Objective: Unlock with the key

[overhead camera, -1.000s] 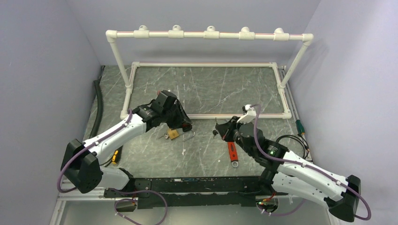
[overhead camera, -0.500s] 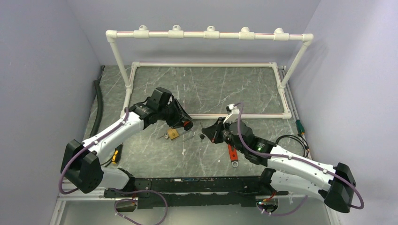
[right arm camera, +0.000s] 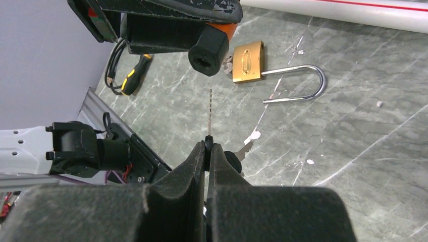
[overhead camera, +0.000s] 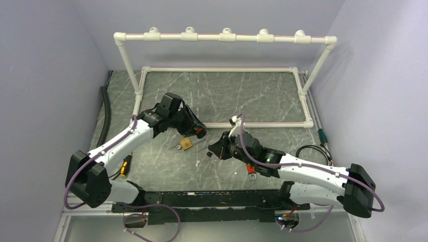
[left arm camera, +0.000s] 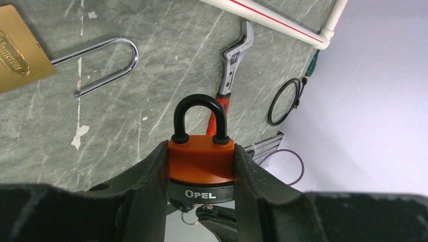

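Observation:
My left gripper (overhead camera: 198, 132) is shut on an orange padlock (left arm camera: 201, 156) with a black shackle and a black base marked OPEL, held above the table. In the right wrist view the padlock's black base (right arm camera: 208, 50) faces my right gripper. My right gripper (right arm camera: 208, 147) is shut on a key (right arm camera: 210, 113), seen edge-on, whose blade points at that base with a gap between them. A second key (right arm camera: 244, 150) hangs beside the fingers. In the top view my right gripper (overhead camera: 213, 151) is just right of and below the left one.
A brass padlock (overhead camera: 186, 144) with an open steel shackle (right arm camera: 298, 83) lies on the table under the left gripper. A red-handled wrench (overhead camera: 250, 169), a yellow screwdriver (overhead camera: 124, 166), a black cable loop (overhead camera: 315, 151) and a white PVC frame (overhead camera: 222, 37) are around.
My right arm has moved left with the key, closing on the padlock held by the left gripper. The left gripper has barely moved.

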You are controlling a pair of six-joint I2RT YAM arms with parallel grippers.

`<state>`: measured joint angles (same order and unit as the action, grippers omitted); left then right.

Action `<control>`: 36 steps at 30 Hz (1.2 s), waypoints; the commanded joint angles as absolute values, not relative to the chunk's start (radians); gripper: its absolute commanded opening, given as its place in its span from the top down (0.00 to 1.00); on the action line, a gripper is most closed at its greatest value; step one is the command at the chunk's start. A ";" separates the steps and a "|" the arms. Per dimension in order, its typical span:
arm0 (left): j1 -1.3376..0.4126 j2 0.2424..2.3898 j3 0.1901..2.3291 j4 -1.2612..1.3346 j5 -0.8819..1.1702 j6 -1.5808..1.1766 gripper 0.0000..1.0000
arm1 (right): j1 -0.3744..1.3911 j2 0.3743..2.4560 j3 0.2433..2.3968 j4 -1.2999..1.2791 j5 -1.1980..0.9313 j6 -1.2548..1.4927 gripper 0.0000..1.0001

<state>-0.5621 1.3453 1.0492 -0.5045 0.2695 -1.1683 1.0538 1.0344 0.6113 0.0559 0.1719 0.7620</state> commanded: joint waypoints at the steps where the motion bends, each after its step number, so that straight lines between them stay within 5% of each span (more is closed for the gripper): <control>1: -0.555 1.322 1.070 -0.447 0.304 -1.187 1.00 | 1.068 1.063 0.672 0.131 0.160 0.749 1.00; 36: -0.554 1.283 1.032 -0.428 0.289 -1.204 1.00 | 1.074 1.149 0.724 0.120 0.237 0.764 1.00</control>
